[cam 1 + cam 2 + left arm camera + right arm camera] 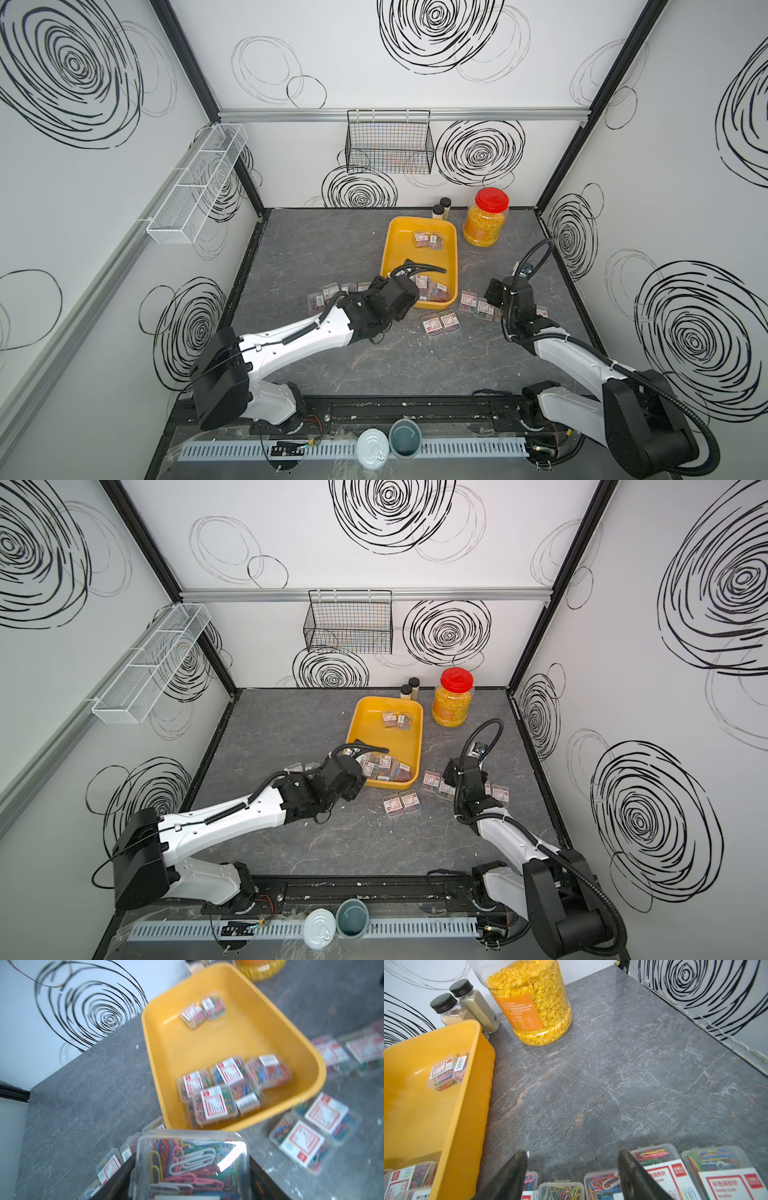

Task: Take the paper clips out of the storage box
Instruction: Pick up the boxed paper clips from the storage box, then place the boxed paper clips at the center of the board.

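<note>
Our left gripper is clamped on one small clear plastic case of multicoloured paper clips, by the near corner of the shallow yellow plastic storage box. Our right gripper stands released, nothing between its jaws, above cases lying on the grey marbled table. More cases lie inside the box, others beside it.

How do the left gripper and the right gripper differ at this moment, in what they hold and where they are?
The left gripper is closed on one case of paper clips; the right gripper stands open and empty. The left gripper is at the near end of the storage box; the right gripper hangs above cases lying on the table beside it. Both have dark fingers.
</note>
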Available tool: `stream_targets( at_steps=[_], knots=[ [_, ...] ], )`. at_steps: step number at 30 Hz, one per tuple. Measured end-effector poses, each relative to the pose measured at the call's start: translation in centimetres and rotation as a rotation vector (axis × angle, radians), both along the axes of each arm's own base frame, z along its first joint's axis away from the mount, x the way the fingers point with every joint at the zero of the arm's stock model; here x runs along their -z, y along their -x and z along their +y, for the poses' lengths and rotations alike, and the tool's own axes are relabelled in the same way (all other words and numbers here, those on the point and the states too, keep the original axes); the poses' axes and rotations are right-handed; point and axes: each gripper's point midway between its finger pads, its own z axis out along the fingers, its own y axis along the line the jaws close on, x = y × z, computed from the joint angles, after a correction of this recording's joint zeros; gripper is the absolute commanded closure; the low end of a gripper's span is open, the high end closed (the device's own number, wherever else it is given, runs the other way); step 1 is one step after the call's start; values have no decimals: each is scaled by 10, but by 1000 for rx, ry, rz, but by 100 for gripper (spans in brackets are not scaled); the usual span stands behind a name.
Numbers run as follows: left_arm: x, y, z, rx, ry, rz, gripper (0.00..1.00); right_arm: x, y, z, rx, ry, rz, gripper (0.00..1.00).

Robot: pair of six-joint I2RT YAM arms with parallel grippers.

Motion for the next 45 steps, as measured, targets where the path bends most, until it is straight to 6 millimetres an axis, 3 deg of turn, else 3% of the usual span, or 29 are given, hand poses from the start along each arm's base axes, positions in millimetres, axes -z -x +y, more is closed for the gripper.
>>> stream_targets(
  at_steps=[5, 7, 10, 16, 23, 25, 31, 34, 41, 43, 45],
  knots=[
    [49, 29, 11, 36, -118, 64, 51, -1, 1, 1, -6, -5, -7, 28],
    [60, 33, 15, 34, -137, 84, 46, -1, 1, 1, -8, -7, -7, 28],
    [71, 35, 18, 31, -144, 113, 46, -1, 1, 2, -11, -9, -8, 28],
    [93, 35, 7, 48, -139, 169, 48, -1, 1, 2, -12, -9, -7, 28],
    [128, 37, -19, 102, -159, 259, 47, -1, 1, 2, -12, -8, -7, 28],
    [131, 36, -28, 118, -155, 266, 43, 0, 1, 2, -12, -8, -7, 27],
    [128, 36, -48, 155, -114, 265, 10, -1, 1, 2, -12, -8, -7, 28],
    [126, 36, -51, 164, -103, 263, 1, -1, 1, 2, -13, -8, -7, 28],
    [106, 42, -45, 147, -3, 232, 2, -1, 1, 2, -13, -8, -7, 28],
    [93, 46, -40, 124, 87, 208, 20, -1, 1, 2, -13, -8, -7, 28],
    [79, 49, -35, 94, 197, 182, 30, -1, 1, 2, -14, -7, -7, 28]
  ],
)
